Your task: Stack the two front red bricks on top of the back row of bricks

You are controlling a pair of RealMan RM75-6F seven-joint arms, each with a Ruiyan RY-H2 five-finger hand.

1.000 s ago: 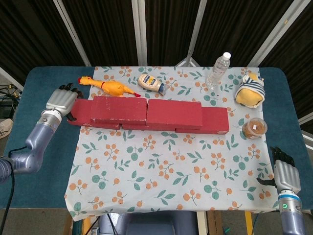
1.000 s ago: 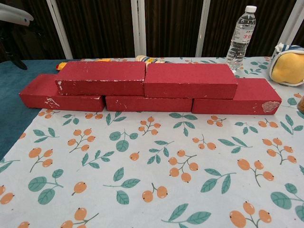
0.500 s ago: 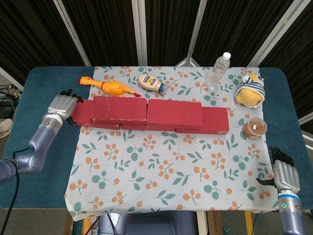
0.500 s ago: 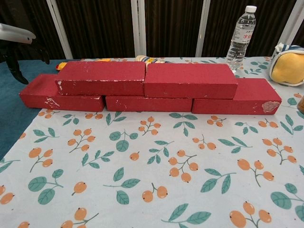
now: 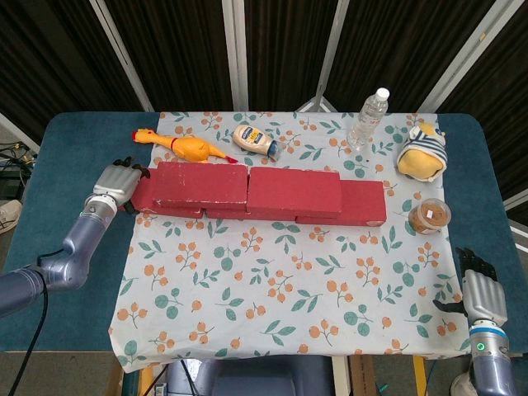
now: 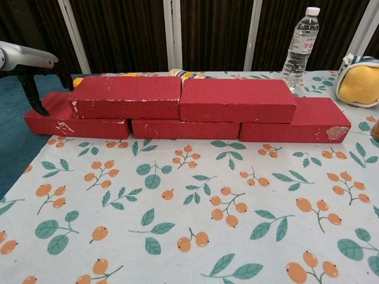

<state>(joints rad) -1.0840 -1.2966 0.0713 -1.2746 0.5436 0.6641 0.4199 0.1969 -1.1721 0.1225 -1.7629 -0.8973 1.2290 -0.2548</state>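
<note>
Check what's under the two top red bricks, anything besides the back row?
Under the two top red bricks only the back row of bricks shows, three end to end on the floral cloth. The covered tops of that row can't be seen.

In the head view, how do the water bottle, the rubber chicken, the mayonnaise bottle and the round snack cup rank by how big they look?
1. rubber chicken, longest
2. water bottle, close behind; it stands upright, foreshortened from above, so this is unsure
3. mayonnaise bottle
4. snack cup, similar to the mayonnaise bottle
</note>
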